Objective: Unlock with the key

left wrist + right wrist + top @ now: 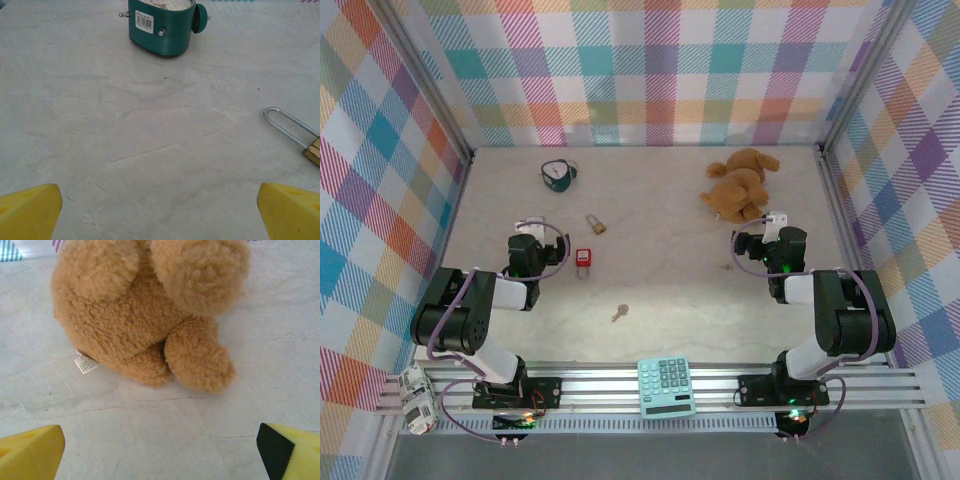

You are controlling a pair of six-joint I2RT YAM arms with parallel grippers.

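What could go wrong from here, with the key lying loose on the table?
The key is small and lies flat, so a grasp may slip or push it away. Two padlocks lie beyond it, the brass padlock and the red padlock: the wrong one might be tried. Both lie loose and may slide.
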